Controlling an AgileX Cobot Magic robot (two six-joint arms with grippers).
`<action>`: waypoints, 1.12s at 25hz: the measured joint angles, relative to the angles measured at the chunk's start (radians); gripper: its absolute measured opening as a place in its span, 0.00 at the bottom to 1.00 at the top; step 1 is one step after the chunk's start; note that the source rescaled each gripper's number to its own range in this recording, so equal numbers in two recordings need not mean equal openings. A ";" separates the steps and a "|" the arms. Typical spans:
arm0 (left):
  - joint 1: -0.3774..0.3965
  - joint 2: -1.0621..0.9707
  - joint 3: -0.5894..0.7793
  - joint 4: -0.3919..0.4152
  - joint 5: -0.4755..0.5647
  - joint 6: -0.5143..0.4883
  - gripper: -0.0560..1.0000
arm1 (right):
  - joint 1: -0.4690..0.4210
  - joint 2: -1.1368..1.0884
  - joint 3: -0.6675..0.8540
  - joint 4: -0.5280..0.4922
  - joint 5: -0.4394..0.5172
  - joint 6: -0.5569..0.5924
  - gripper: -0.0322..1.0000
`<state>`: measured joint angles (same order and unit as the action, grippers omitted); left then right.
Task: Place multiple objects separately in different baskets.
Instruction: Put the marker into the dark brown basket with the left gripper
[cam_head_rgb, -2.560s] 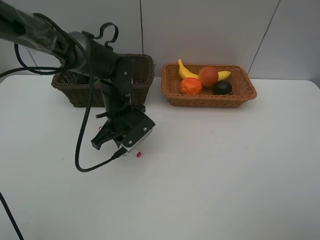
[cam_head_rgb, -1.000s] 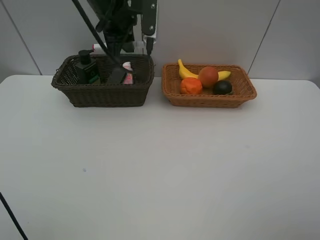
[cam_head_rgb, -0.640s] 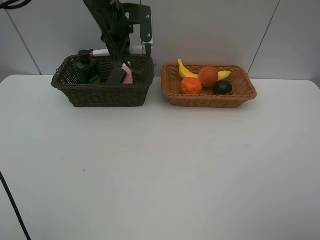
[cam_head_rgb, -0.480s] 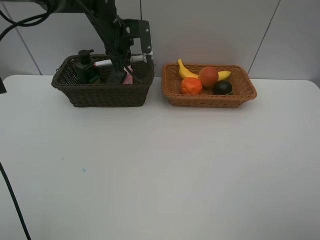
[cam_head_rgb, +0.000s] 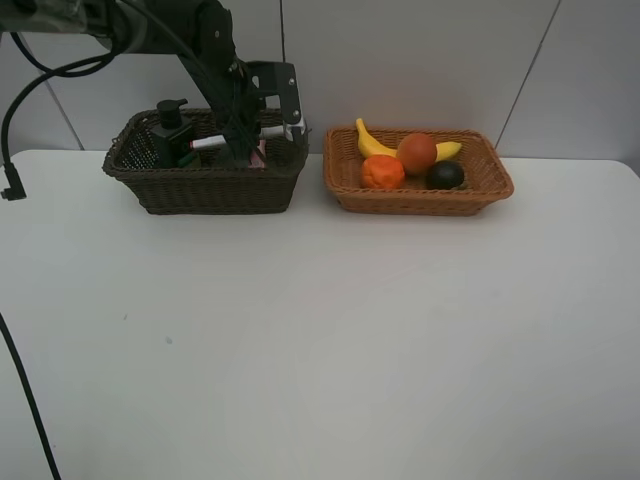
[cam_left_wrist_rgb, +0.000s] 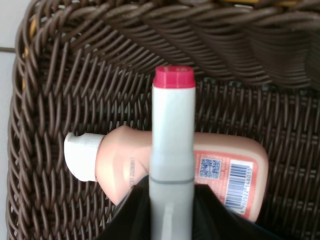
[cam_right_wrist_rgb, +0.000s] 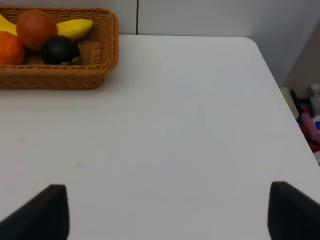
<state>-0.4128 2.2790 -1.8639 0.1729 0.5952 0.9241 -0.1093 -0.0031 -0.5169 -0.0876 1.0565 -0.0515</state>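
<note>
My left gripper (cam_head_rgb: 243, 138) is shut on the white marker (cam_head_rgb: 212, 143) with a red cap and holds it level just inside the deep dark brown basket (cam_head_rgb: 205, 188). In the left wrist view the marker (cam_left_wrist_rgb: 172, 145) hangs above the pink bottle (cam_left_wrist_rgb: 220, 167), which lies on the basket floor (cam_left_wrist_rgb: 60, 105). The dark green pump bottle (cam_head_rgb: 172, 128) stands at the basket's left. The black eraser is hidden. The light basket (cam_head_rgb: 420, 198) holds the banana (cam_head_rgb: 368, 141), tangerine (cam_head_rgb: 382, 172), red-orange ball (cam_head_rgb: 417, 152) and dark green fruit (cam_head_rgb: 445, 175). My right gripper (cam_right_wrist_rgb: 170, 215) is open over bare table.
The two baskets stand side by side at the table's far edge against a grey wall. A black cable (cam_head_rgb: 15, 150) hangs at the left. The table's right edge (cam_right_wrist_rgb: 280, 85) shows in the right wrist view, with small items beyond it.
My left arm lifted the marker from the table, carried it over the dark basket, and has come down so the marker now sits lower, inside the basket's rim.
</note>
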 joint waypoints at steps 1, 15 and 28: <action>0.000 0.000 0.000 0.000 0.000 0.000 0.08 | 0.000 0.000 0.000 0.000 0.000 0.000 1.00; 0.007 0.000 0.000 -0.097 0.020 -0.096 0.46 | 0.000 0.000 0.000 0.000 0.000 0.000 1.00; 0.007 0.000 0.000 -0.087 0.005 -0.130 1.00 | 0.000 0.000 0.000 0.000 0.000 0.000 1.00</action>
<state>-0.4059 2.2790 -1.8639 0.0860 0.6004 0.7939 -0.1093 -0.0031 -0.5169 -0.0876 1.0565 -0.0515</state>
